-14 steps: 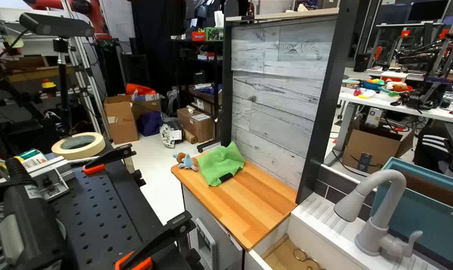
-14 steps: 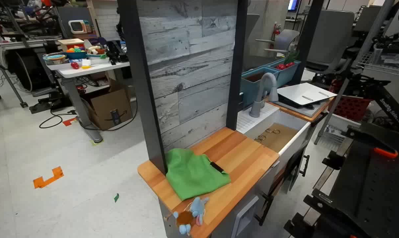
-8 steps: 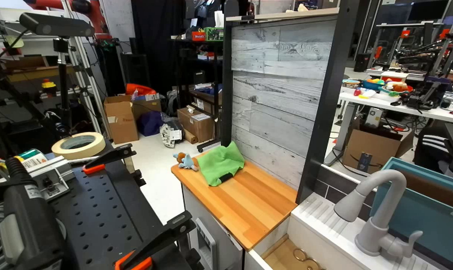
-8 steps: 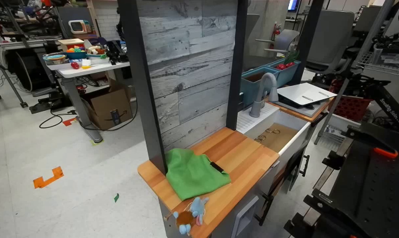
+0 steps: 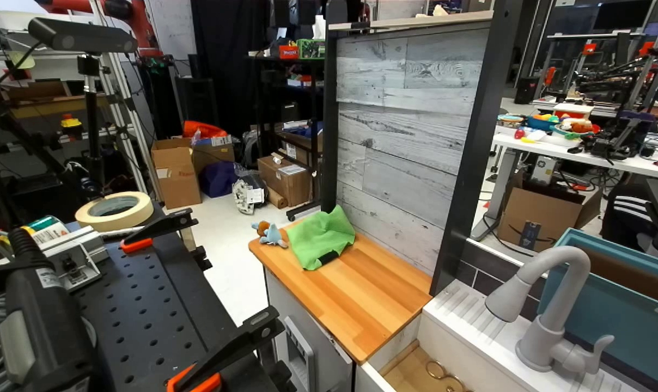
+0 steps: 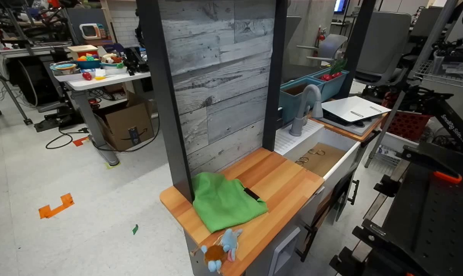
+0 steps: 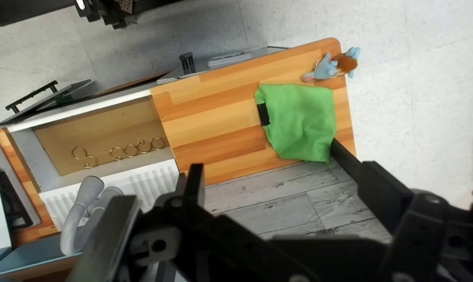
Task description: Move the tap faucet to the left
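The tap faucet (image 5: 556, 310) is a light grey gooseneck. It stands upright behind the white sink (image 5: 467, 355), with a small lever handle at its base. In an exterior view (image 6: 301, 111) its spout points to the right of the picture. In the wrist view the faucet (image 7: 73, 223) is at the lower left, seen from above, its spout head near the sink edge and its base partly hidden by the gripper. My gripper (image 7: 283, 168) shows only in the wrist view. Its fingers are wide apart with nothing between them. It is above the counter area, apart from the faucet.
A wooden counter (image 5: 381, 296) adjoins the sink. A green cloth (image 5: 321, 239) and a small plush toy (image 5: 270, 234) lie on it. A grey wood-look panel (image 6: 220, 88) with black posts (image 6: 273, 88) rises behind it. Teal planters (image 5: 628, 321) stand behind the faucet. Gold rings (image 7: 130, 150) lie in the sink.
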`<state>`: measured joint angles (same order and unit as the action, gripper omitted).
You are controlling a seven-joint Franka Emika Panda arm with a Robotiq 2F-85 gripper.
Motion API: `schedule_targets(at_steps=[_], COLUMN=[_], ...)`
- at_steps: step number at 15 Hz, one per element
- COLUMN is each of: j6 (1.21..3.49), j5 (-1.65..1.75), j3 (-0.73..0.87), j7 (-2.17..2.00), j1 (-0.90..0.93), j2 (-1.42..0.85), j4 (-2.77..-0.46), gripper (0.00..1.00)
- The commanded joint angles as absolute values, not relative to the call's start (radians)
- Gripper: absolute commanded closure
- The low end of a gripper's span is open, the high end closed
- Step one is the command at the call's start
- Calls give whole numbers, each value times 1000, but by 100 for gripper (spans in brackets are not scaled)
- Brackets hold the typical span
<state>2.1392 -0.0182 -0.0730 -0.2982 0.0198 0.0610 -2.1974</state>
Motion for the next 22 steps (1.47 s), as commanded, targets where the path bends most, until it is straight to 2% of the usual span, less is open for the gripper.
schedule_targets(at_steps=[1,12,15,16,22], j6=[2181,2273,2211,2263,2249], j5=[-58,-59,-29,-44,-42], j3=[-23,97,134,117,130], j7=[-221,-244,-301,-257,-282], j1=[-2,-79,-69,-73,-74], j2=[-47,-536,-639,-570,-640], j4=[-2135,-1762,-1657,-1753,-1678], gripper=[0,0,0,0,0])
